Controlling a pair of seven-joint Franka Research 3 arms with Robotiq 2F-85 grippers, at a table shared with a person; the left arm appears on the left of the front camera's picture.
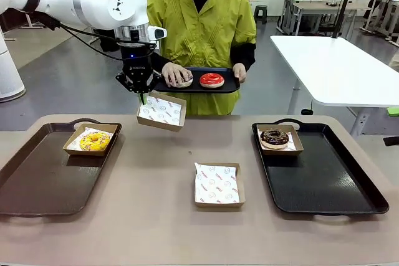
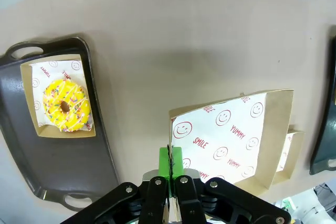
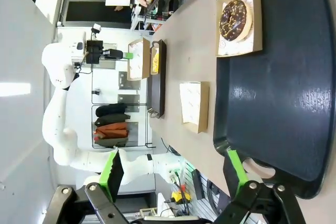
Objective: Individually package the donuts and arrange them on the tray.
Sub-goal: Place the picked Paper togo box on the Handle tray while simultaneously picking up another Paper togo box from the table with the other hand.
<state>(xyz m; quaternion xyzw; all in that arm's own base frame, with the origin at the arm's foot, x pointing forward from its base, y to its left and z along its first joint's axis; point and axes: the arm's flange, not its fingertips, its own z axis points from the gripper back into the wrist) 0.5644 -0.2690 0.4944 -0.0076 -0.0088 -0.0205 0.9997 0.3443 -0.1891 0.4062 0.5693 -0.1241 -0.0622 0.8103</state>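
yellow donut (image 1: 94,142) with white stripes and coloured sprinkles; glossy red donut (image 1: 211,80); dark chocolate donut (image 1: 274,137); brown boxes (image 1: 219,204); white paper (image 1: 216,185) with red smileys; dark brown left tray (image 1: 37,182); black right tray (image 1: 340,179); lime jacket (image 1: 206,23).

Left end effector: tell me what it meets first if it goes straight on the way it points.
Probably bare table, between the tray and the spare box. The end effector points down, shut on the held box, which hangs lower and may touch first.
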